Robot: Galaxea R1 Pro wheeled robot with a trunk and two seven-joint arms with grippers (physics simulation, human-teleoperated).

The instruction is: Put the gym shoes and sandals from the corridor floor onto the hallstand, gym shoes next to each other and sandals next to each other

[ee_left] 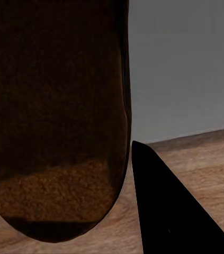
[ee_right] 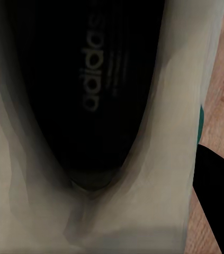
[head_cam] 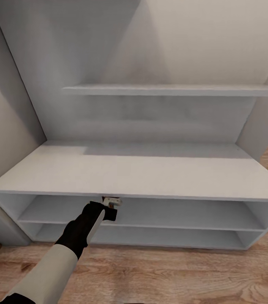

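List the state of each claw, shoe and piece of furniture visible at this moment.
left claw: shut on the sandal, at the front edge of the bench top.
sandal: held, off the floor.
right claw: apparently shut on the gym shoe.
gym shoe: held close, opening toward the wrist camera.
hallstand: upright, shelves open toward the robot.

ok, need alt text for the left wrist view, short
A dark-brown sandal seen close up takes most of the frame, its rounded end hanging over the light wood-plank floor. One black finger of the left pincer juts in beside it, and a plain grey-white surface stands behind.
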